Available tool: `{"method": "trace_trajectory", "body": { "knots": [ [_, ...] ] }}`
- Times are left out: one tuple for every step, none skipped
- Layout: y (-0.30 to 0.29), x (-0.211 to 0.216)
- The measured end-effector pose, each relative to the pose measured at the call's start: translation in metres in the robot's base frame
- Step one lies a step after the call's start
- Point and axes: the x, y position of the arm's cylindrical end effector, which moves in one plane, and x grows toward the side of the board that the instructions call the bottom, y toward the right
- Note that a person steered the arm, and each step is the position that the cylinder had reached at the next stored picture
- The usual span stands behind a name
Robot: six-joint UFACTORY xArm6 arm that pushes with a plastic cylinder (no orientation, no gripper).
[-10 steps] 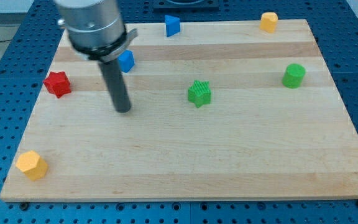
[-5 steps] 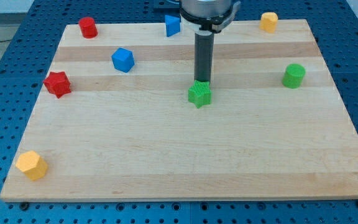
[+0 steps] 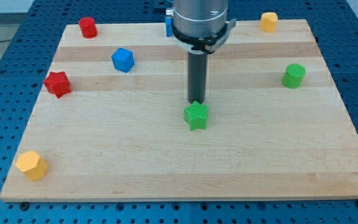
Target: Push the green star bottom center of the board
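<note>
The green star point(image 3: 196, 116) lies near the middle of the wooden board point(image 3: 185, 168), slightly below its centre line. My tip point(image 3: 196, 103) stands right at the star's top edge, touching it from the side toward the view's top. The dark rod rises straight up to the grey arm body near the view's top.
A blue cube point(image 3: 122, 60) and a red star point(image 3: 57, 83) lie at the left. A red cylinder point(image 3: 88, 27) sits at the top left, a blue block point(image 3: 167, 26) partly behind the arm, a yellow block point(image 3: 268, 22) top right, a green cylinder point(image 3: 294, 75) right, a yellow hexagon point(image 3: 31, 165) bottom left.
My tip swept from the left of the board to the star's top side, then pushed the green star down the view by a few centimetres.
</note>
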Motion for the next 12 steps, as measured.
{"method": "trace_trajectory", "body": {
  "knots": [
    [-0.004,0.015],
    [0.001,0.027],
    [0.013,0.034],
    [0.024,0.045],
    [-0.004,0.046],
    [-0.012,0.061],
    [-0.006,0.069],
    [0.004,0.054],
    [0.032,0.055],
    [0.039,0.069],
    [0.032,0.082],
    [0.014,0.090]
  ]
}}
